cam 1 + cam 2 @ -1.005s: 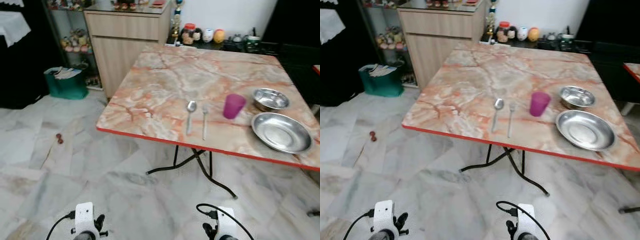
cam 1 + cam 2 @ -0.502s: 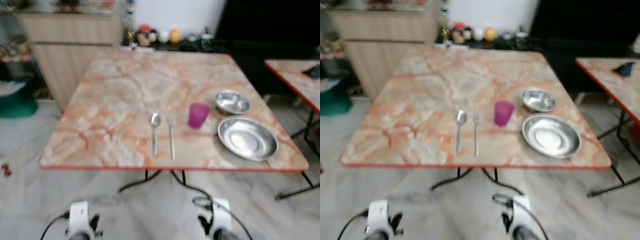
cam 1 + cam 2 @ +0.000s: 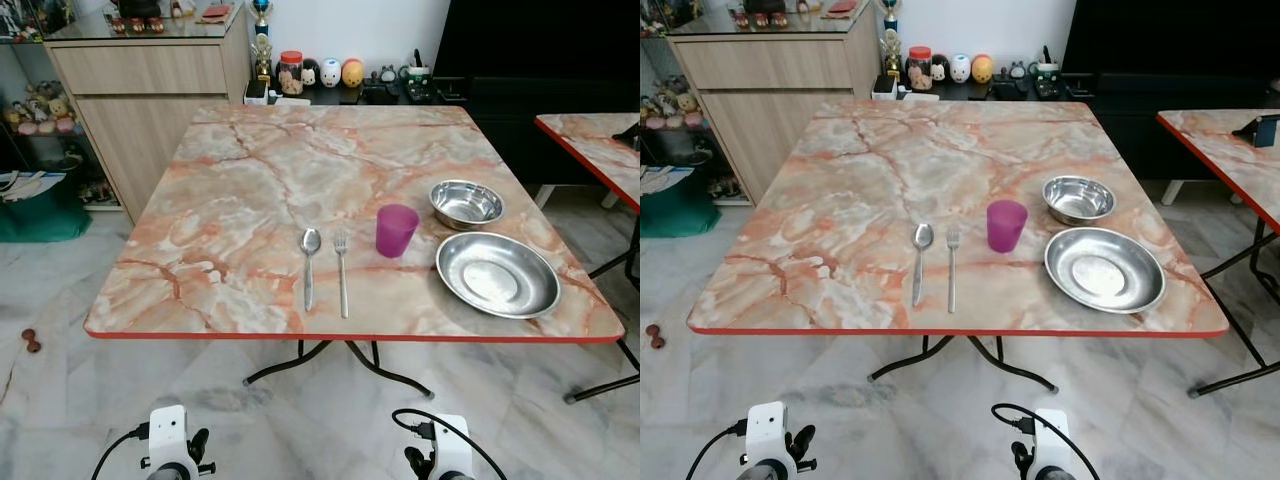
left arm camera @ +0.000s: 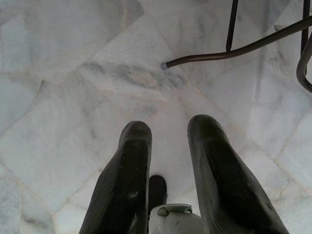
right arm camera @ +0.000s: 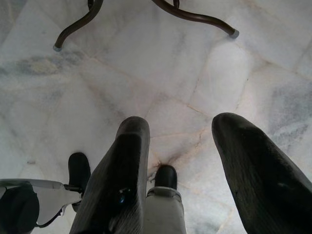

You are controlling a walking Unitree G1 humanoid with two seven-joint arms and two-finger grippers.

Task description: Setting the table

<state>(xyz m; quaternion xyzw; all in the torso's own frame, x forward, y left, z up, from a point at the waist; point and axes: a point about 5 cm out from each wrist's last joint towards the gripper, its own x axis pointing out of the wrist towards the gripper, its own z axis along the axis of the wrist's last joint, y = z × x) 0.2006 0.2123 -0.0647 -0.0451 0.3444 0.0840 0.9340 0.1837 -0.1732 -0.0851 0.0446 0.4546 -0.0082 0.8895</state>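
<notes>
A marble-patterned table [image 3: 250,170] with a red edge stands before me. On it lie a spoon [image 3: 309,266] and a fork [image 3: 341,272] side by side, with a purple cup [image 3: 396,230] to their right. Further right sit a small steel bowl [image 3: 466,203] and a wide steel plate [image 3: 497,274]. Both arms hang low over the floor. My left gripper [image 4: 168,131] is open over marble tiles. My right gripper [image 5: 181,129] is open too, holding nothing.
A wooden cabinet [image 3: 140,90] stands at the back left with a green bag [image 3: 40,205] beside it. Jars and figurines [image 3: 320,72] line a dark shelf behind the table. A second table [image 3: 600,140] stands at the right. The table's black legs [image 3: 340,358] curve over the floor.
The camera has swung so the table now sits square and centred in front of me, and the picture has sharpened. The things on the table have not moved.
</notes>
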